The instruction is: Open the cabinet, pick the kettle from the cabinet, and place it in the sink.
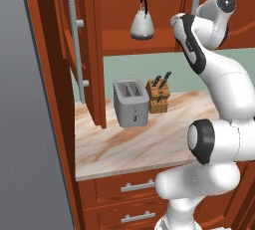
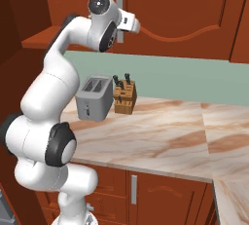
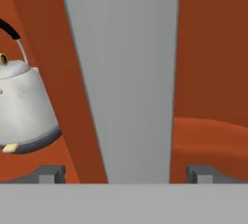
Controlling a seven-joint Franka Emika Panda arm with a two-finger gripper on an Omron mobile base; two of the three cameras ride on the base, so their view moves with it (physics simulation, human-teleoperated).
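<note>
A marbled beige-brown countertop (image 1: 149, 142) runs under a reddish-brown wall cabinet (image 1: 149, 5). A boxy grey toaster (image 1: 131, 102) and a wooden knife block (image 1: 159, 95) sit on the countertop.

The cabinet's left door (image 1: 92, 50) hangs wide open. The right door (image 2: 189, 9) looks shut. The silver kettle (image 1: 142, 23) stands on the cabinet shelf, in the open half.

The gripper (image 3: 126, 174) is up at the right door's long grey bar handle (image 3: 127, 77). In the hand view the handle runs straight from 12 o'clock to 6 o'clock, right between the two finger tips (image 3: 48, 173). The fingers are spread apart, one on each side of the bar, and they do not squeeze it. The kettle (image 3: 22, 109) is off at about 9 o'clock from the fingers.

I think the next move is to close on that bar and pull.

The kettle's left side is cut off in the hand view. In the base views the arm hides the fingers.
</note>
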